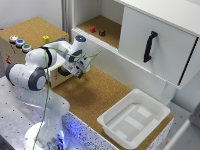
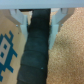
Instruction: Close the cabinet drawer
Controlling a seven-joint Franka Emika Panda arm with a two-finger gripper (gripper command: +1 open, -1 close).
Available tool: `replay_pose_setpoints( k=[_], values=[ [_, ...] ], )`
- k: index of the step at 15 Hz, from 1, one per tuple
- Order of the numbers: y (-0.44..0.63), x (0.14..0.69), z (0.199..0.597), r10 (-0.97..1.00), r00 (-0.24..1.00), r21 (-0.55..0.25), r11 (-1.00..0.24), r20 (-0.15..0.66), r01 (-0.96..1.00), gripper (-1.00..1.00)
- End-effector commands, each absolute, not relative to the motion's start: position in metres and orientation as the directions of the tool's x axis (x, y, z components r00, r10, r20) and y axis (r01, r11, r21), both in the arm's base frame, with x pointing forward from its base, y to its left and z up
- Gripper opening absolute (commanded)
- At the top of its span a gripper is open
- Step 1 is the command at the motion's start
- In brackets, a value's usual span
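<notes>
You are looking at a cork-covered tabletop [image 1: 95, 97] set against white cabinet walls. In the exterior view the white Panda arm reaches across it, and its hand [image 1: 78, 70] sits low, right at the side of the low cork-topped wooden box [image 1: 30, 30] on the exterior view's left. In the wrist view the hand's [image 2: 40, 20] two pale fingers [image 2: 19, 19] stand apart on either side of the black bar handle [image 2: 36, 52]; they straddle it, and you cannot tell whether the pads actually touch it. The cabinet drawer [image 1: 57, 70] that carries this handle is mostly hidden behind the arm in the exterior view, so you cannot judge how far out it stands. On top of the box you can see three round buttons [image 1: 19, 43] and a small yellow object [image 1: 46, 38]. Well apart, toward the exterior view's right, a white plastic bin [image 1: 134, 119] rests on the cork, and above it hangs a large white door with a vertical black handle [image 1: 150, 46]
</notes>
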State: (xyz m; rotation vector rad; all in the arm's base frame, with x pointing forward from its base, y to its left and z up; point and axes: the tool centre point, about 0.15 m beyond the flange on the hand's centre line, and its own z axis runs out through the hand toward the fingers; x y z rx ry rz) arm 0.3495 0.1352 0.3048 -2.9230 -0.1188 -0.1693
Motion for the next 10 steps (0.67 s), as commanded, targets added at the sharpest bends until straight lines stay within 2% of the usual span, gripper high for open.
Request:
replay_pose_setpoints(
  k=[1,10],
  values=[
    [0.161,0.368,0.302,0.139,0.989,-0.212,-0.966,0.056,0.148,-1.0],
    [0.249,0.38,0.283,0.218,0.974,-0.279,-0.933,0.06,0.226,-1.0]
  ],
)
